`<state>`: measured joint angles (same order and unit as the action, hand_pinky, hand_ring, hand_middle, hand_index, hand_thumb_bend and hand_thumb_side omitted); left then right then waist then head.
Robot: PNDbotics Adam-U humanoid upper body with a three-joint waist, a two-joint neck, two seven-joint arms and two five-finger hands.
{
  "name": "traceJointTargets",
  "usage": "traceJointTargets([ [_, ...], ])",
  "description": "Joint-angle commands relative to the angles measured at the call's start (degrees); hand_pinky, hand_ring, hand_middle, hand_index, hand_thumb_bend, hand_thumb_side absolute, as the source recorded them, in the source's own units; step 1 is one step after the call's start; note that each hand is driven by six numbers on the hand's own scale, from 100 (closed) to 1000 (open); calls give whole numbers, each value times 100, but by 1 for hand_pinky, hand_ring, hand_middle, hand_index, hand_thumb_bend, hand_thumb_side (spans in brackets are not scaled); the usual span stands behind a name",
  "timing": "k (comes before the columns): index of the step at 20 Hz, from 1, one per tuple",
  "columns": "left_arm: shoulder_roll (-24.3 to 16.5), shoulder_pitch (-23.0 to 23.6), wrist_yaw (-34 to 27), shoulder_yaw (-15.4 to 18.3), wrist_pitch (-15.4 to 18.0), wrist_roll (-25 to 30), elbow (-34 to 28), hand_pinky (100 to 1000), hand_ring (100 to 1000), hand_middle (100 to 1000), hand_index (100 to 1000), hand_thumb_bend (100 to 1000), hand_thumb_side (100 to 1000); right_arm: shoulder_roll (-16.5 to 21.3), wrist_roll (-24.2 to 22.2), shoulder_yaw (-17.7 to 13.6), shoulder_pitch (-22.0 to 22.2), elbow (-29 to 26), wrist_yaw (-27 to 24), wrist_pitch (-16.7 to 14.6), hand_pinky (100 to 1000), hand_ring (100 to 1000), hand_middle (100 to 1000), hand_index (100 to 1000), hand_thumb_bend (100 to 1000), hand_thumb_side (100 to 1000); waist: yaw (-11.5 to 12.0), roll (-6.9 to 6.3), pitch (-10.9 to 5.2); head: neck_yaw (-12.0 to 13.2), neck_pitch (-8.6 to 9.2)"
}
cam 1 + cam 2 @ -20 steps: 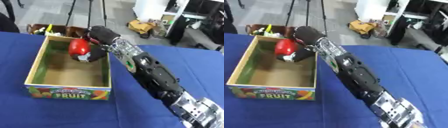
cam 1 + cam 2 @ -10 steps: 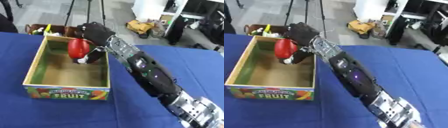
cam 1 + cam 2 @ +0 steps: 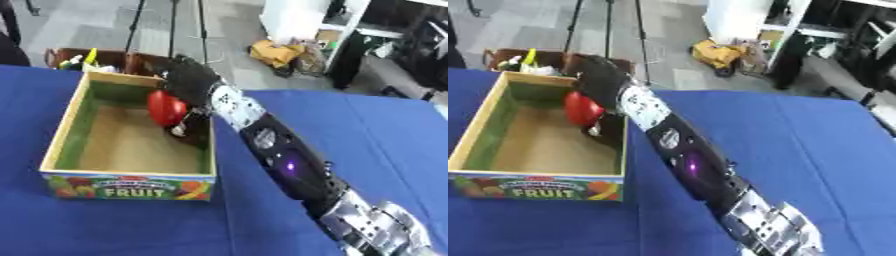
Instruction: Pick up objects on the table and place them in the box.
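Note:
A cardboard fruit box (image 3: 129, 182) with a green inner wall stands on the blue table at the left. My right arm reaches from the lower right across the table to the box's far right corner. My right hand (image 3: 189, 82) is over the box, fingers curled round a red round fruit (image 3: 164, 108) held inside the box above its floor. The box floor (image 3: 131, 147) shows bare brown cardboard below the fruit. My left hand shows in neither view.
The blue tablecloth (image 3: 350, 125) covers the table to the right of the arm. Beyond the far table edge stands a brown crate (image 3: 92, 59) with coloured items. Tripod legs and clutter sit on the floor behind.
The whole picture has shifted, so the camera moved. My right hand with the red fruit stays over the box's far right part, a little lower inside it.

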<state>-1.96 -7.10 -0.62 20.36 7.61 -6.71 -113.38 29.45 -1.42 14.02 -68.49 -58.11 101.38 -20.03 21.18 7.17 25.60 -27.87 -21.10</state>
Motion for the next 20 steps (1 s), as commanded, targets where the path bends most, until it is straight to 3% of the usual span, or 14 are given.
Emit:
traceJointTargets([
  [1,-37,13,14,17,-21,4,-121,100,152,495,333,100,757,79,-31,-93,-190,-140,-216,-18,688,872,888,804,515,861,-11,-75,-184,-19,4],
  [2,-39,15,12,18,-23,3,-121,100,152,495,333,100,757,78,-61,-96,-199,-160,-290,-16,688,881,899,818,618,866,-15,-78,-194,-25,0],
  [6,-44,25,10,22,-41,3,-121,100,153,495,333,100,757,77,-273,-106,-210,-230,-555,-28,699,899,925,839,779,833,-34,-82,-230,-41,-12],
  [11,-55,40,1,31,-59,-1,-121,100,153,495,333,100,758,90,-469,-136,-211,-438,-1014,-59,675,883,892,813,718,838,-84,-91,-279,-39,-37],
  [14,-61,69,5,54,-70,-21,-121,100,154,495,334,100,753,187,-511,-177,-138,-761,-1568,-51,658,869,859,803,673,865,-151,-109,-326,-4,-68],
  [16,-63,86,9,69,-80,-37,-121,100,154,495,334,100,758,297,-632,-216,-47,-1097,-2057,-21,647,861,841,806,739,822,-209,-121,-357,50,-85],
  [20,-69,112,8,88,-100,-63,-121,100,155,496,335,100,758,598,-992,-390,256,-2001,-3255,193,613,838,798,805,773,821,-337,-172,-422,197,-125],
])
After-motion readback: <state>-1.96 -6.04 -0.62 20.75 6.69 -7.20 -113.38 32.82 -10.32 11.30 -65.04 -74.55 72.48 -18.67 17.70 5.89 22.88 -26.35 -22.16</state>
